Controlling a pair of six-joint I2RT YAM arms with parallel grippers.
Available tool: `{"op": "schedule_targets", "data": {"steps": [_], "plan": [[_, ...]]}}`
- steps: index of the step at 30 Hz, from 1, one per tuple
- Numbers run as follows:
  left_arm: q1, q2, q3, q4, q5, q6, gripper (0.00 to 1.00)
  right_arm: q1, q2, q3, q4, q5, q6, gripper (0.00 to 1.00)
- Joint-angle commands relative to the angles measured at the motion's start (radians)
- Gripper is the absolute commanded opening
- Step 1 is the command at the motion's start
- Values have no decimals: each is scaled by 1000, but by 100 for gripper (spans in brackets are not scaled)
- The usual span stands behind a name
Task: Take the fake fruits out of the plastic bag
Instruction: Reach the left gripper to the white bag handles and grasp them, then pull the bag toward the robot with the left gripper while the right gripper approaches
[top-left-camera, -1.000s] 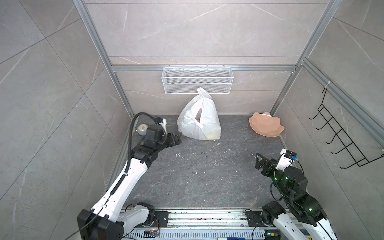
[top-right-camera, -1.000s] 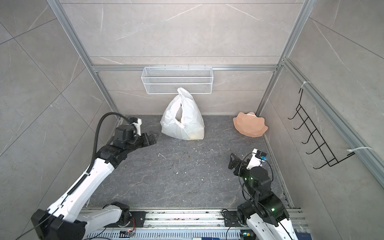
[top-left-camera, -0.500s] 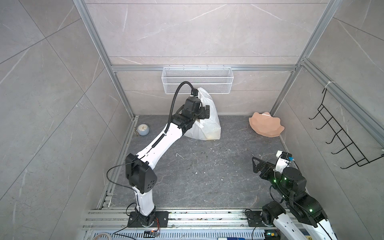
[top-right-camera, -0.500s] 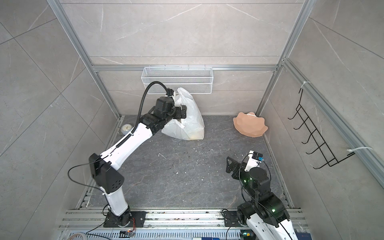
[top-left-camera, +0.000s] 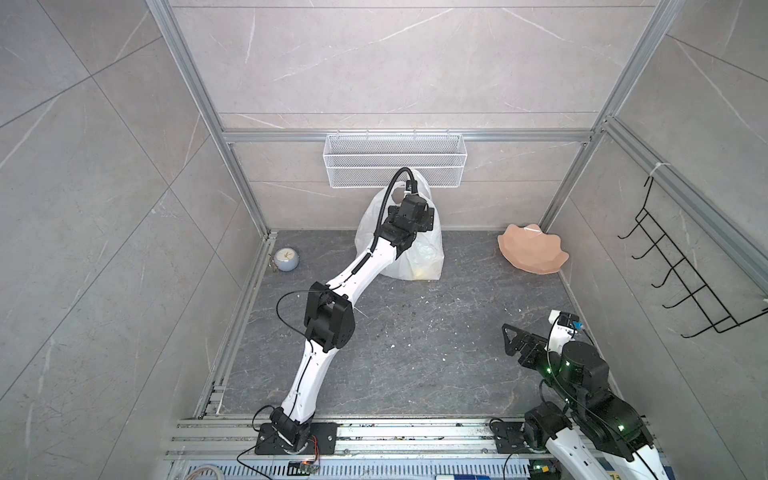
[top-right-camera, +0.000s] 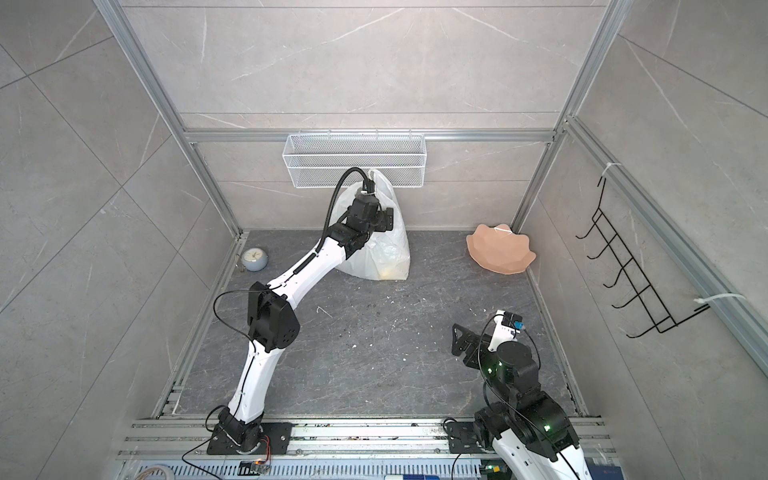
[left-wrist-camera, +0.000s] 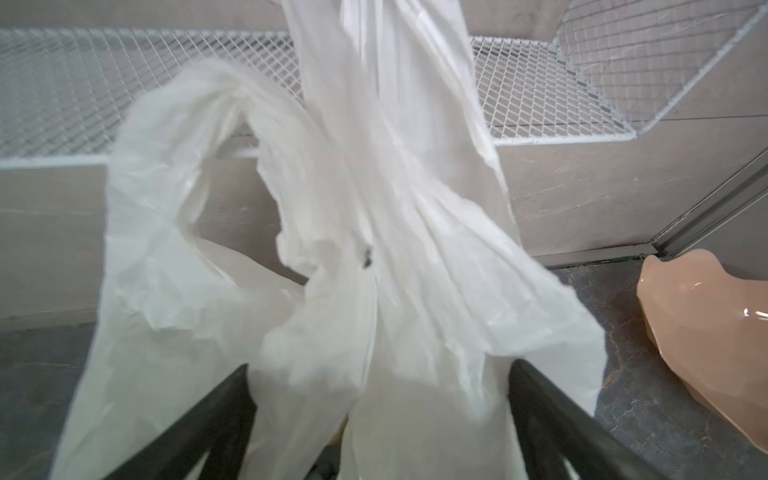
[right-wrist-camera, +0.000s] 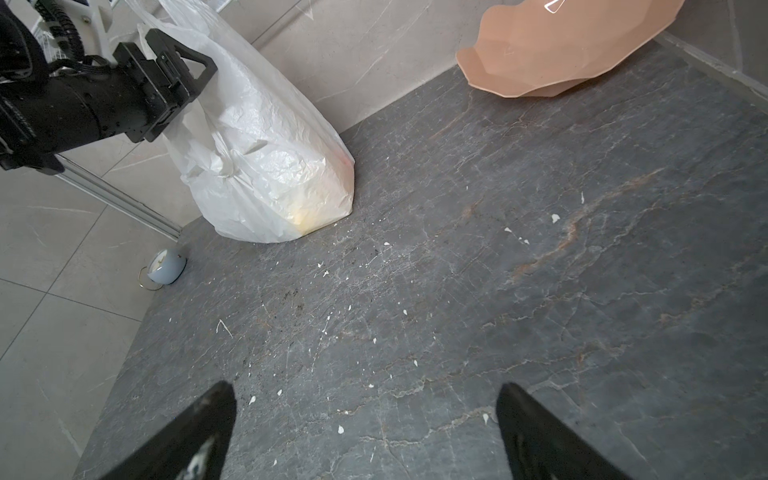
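The white plastic bag stands against the back wall, its handles rising in front of the wire basket. The fake fruits are hidden inside it; only a yellowish tint shows through its lower wall. My left gripper is at the bag's upper part. In the left wrist view its jaws stand wide, with crumpled bag plastic filling the gap between them. My right gripper hovers open and empty over the bare floor at the front right, far from the bag.
A pink scalloped plate leans in the back right corner. A white wire mesh basket hangs on the back wall just above the bag. A small round clock sits by the left wall. A black hook rack hangs on the right wall.
My left arm has swung from the back left corner across to the bag, and its jaws now straddle the bag's upper part. The right arm has barely shifted.
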Motion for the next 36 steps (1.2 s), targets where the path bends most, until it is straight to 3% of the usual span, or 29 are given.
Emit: {"op": "schedule_targets", "data": {"steps": [1,3,7,9,18,26,31,36], "plan": [[-1,33,67,71,15,31,81,4,-11,-8,-25,-6,4,100],[-1,32,61,79,23,35,64,4,-11,-7,-30,-3,3,99],[-2,-21,16,111,39,45,17,3,-7,-8,-32,-3,5,100],[-1,-57,-19,128,18,45,0,2,-1,-6,-34,0,6,99],[-2,-370,-321,182,-112,60,0,2,58,0,-29,-37,39,99],[0,-817,-820,338,-195,93,0,5,259,12,92,-188,47,94],[2,-994,-942,253,-240,54,0,8,406,-6,225,-282,46,93],[-2,-1142,-1060,99,-274,-100,0,91,558,9,315,-304,46,94]]}}
